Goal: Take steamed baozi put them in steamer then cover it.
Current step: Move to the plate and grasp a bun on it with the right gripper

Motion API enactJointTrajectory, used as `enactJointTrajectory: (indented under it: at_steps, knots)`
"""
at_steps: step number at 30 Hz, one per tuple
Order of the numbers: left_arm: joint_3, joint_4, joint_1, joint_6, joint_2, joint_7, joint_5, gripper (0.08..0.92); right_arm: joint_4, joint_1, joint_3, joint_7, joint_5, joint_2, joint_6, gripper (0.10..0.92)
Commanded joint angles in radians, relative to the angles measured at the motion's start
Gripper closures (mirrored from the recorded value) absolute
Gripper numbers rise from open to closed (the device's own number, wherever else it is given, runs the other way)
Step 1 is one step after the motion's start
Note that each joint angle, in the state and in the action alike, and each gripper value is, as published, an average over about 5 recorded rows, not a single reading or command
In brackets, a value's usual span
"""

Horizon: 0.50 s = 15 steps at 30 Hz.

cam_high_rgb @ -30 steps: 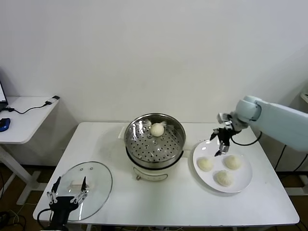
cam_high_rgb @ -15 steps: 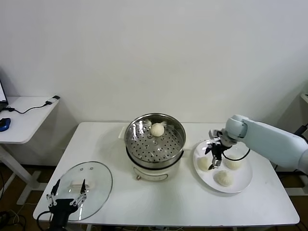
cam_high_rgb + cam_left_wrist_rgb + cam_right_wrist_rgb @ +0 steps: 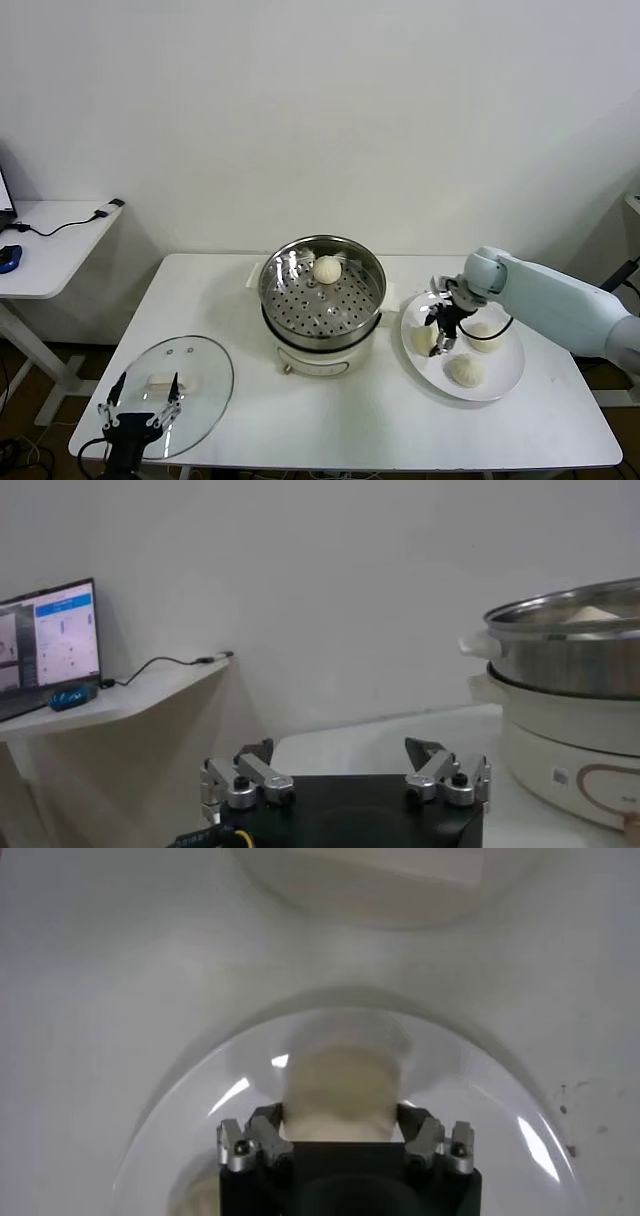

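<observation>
White plate (image 3: 500,375): your right gripper (image 3: 440,333) pinches a steamed baozi (image 3: 340,1093) there; one bun (image 3: 327,268) sits in the steamer (image 3: 322,295). Left gripper (image 3: 140,410) spread wide over the cover (image 3: 200,370)

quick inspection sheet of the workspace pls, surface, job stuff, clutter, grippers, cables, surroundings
surface: white table, bare in front of the pot.
job's things: steamer on its white pot base, uncovered, one bun inside near the back; three buns on the white plate; glass lid flat on the table's left front corner.
clutter: nothing seen.
grippers: right gripper down on the plate, fingers either side of the nearest bun, seemingly touching it; left gripper open, idle over the lid's near edge.
cables: black cable on the side desk.
surroundings: side desk with laptop, white wall.
</observation>
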Motion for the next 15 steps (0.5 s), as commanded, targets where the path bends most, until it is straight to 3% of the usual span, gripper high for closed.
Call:
enactJointTrajectory:
  at_steps: [1,7,15]
  knots:
    - [0.000,-0.001,0.000,0.001,0.002,0.000,0.001,0.177,-0.012,-0.011,0.013,-0.001,-0.001,0.007,-0.001,0.326]
    - [0.002,-0.004,0.000,0.002,0.003,0.000,0.002,0.177,0.013,0.080,-0.023,-0.003,0.063,-0.025,0.000,0.344]
    - [0.008,-0.016,0.004,0.002,0.004,0.001,0.002,0.177,0.020,0.483,-0.318,-0.031,0.284,-0.035,0.039,0.347]
